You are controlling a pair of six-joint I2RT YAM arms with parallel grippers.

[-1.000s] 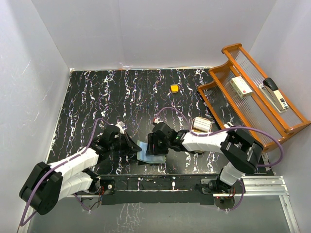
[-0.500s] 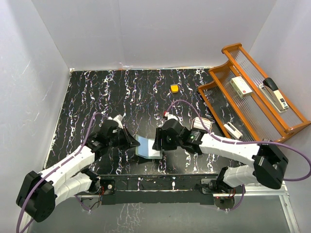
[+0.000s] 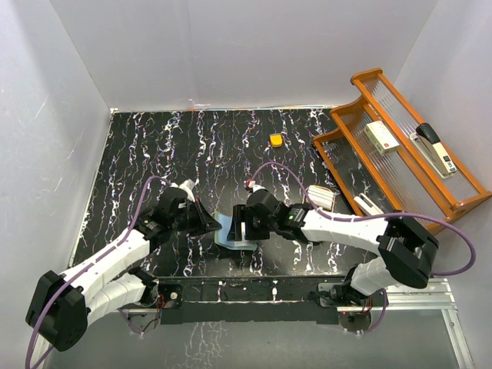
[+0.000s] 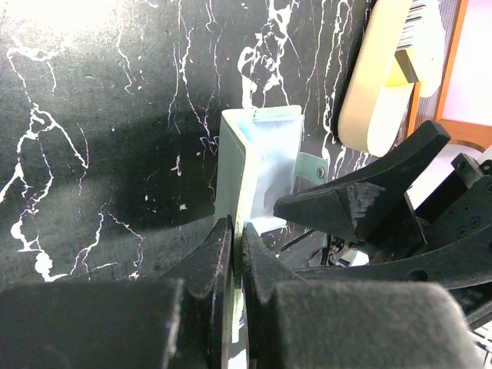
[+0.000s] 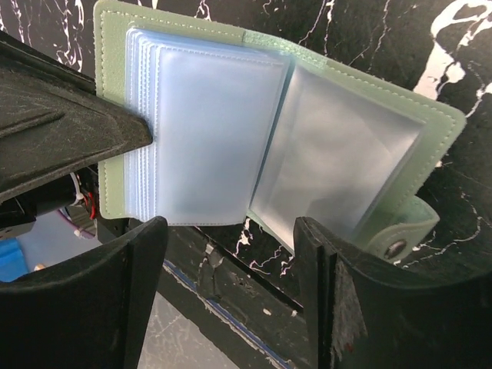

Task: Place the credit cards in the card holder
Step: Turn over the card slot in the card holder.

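Now the card holder (image 5: 231,146) stands open mid-frame, with the left gripper (image 4: 237,234) jaws clamped on its cover and the right gripper (image 5: 231,261) jaws apart and empty. Next, I judge, the right arm must close on the card holder as the left lets go.

Card holder (image 3: 229,235) is held near-centre above bench (image 3: 154,154) by left pincer, flanked by left pincer (image 3: 213,225) and right pincer (image 3: 241,229); rack (image 3: 400,157) stands far right.

The green card holder (image 5: 338,177) is open, clear sleeves fanned, beyond the spread fingers of the right gripper (image 5: 228,231), the left gripper (image 5: 123,134) touching its left side
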